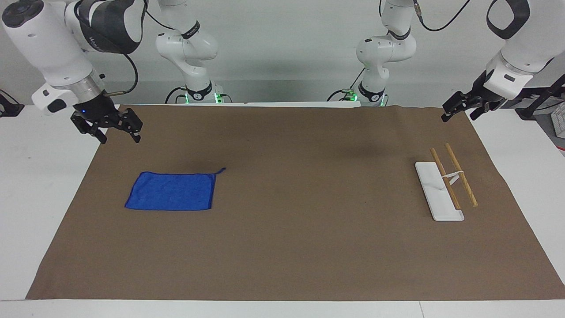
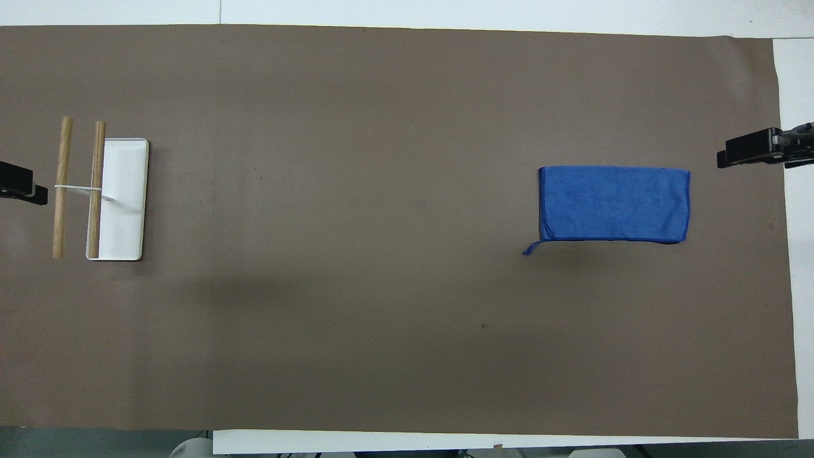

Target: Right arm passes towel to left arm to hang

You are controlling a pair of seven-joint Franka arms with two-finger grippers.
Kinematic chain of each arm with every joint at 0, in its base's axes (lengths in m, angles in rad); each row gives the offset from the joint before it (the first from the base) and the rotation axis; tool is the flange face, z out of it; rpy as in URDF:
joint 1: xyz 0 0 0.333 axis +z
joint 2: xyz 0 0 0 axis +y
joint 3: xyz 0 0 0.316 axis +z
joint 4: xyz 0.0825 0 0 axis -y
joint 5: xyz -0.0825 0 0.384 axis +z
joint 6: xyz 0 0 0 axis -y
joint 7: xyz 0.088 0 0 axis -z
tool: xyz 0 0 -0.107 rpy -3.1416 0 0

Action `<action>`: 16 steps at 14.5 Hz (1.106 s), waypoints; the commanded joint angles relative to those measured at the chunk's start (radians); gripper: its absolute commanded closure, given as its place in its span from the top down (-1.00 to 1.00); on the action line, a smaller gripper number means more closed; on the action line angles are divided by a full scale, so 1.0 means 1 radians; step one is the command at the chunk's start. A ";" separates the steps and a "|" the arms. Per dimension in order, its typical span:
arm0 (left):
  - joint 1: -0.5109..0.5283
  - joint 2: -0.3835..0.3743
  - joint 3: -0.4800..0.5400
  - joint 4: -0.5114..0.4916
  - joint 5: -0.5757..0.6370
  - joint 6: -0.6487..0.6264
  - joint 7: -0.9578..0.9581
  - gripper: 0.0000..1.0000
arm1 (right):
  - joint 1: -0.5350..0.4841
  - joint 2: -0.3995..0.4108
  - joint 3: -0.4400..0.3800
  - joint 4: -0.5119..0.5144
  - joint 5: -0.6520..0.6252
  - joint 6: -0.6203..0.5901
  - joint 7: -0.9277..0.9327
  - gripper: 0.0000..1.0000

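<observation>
The blue towel (image 1: pixel 172 191) (image 2: pixel 613 203) lies flat on the brown mat toward the right arm's end of the table. Its thin loop (image 1: pixel 220 170) sticks out from the corner nearest the robots and the table's middle. My right gripper (image 1: pixel 120 139) (image 2: pixel 753 152) hangs open and empty in the air over the mat's edge at the right arm's end, apart from the towel. My left gripper (image 1: pixel 459 117) (image 2: pixel 22 187) hangs open and empty over the mat's edge at the left arm's end, and that arm waits.
A hanging rack stands toward the left arm's end: a white base tray (image 1: pixel 435 194) (image 2: pixel 124 210) with two wooden rods (image 1: pixel 461 176) (image 2: pixel 62 184) held up on a white bracket. The brown mat (image 1: pixel 309 221) covers most of the white table (image 1: pixel 39 185).
</observation>
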 commanded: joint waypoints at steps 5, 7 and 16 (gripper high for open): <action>-0.004 -0.026 0.002 -0.023 0.011 0.006 0.008 0.99 | -0.007 0.002 0.005 -0.004 -0.018 -0.021 0.009 0.99; -0.004 -0.026 0.002 -0.024 0.011 0.006 0.008 0.99 | -0.011 0.016 0.001 -0.007 -0.018 -0.021 -0.005 0.98; -0.008 -0.026 0.002 -0.031 0.011 0.003 0.006 0.99 | -0.013 0.092 0.014 -0.386 -0.016 0.428 -0.043 0.88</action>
